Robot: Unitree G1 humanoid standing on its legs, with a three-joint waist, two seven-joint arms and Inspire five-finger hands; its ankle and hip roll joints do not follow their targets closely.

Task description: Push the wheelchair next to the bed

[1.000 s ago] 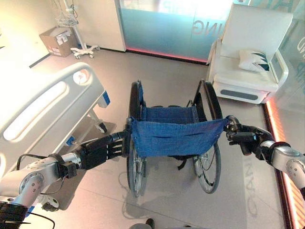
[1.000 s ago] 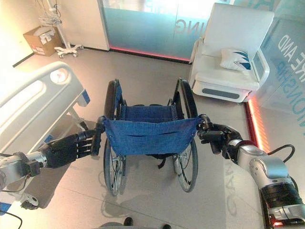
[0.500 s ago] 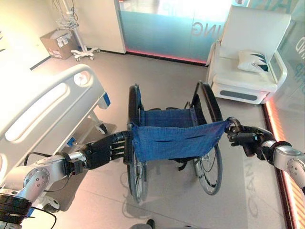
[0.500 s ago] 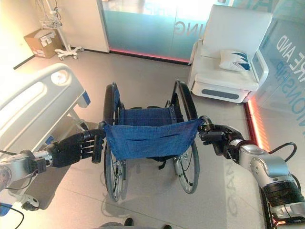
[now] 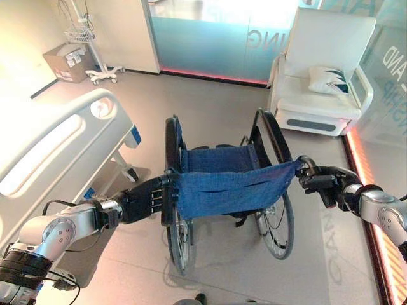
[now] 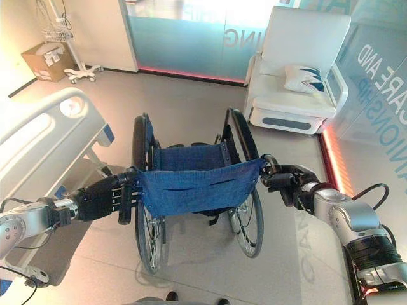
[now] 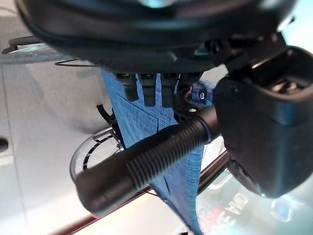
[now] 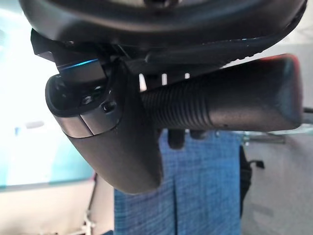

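Note:
A wheelchair (image 5: 232, 184) with a blue cloth seat and backrest stands in front of me, facing away. The white hospital bed (image 5: 54, 143) runs along its left side, a short gap apart. My left hand (image 5: 145, 198) is open at the left push handle (image 7: 146, 164), a ribbed black grip. On the other side my right hand (image 5: 321, 182) is curled round the right push handle (image 8: 220, 105). The backrest cloth (image 6: 191, 187) stretches between the two handles.
A white armchair (image 5: 327, 70) with a cushion stands at the back right. A cardboard box (image 5: 63, 60) and a wheeled stand (image 5: 89, 44) sit at the back left by the wall. A glass partition (image 5: 210, 32) closes the far side. Open floor lies ahead of the wheelchair.
The whole scene has shifted, so the camera moved. The wheelchair has rolled a little back on its left side and turned slightly left toward the bed, both hands still at the handles.

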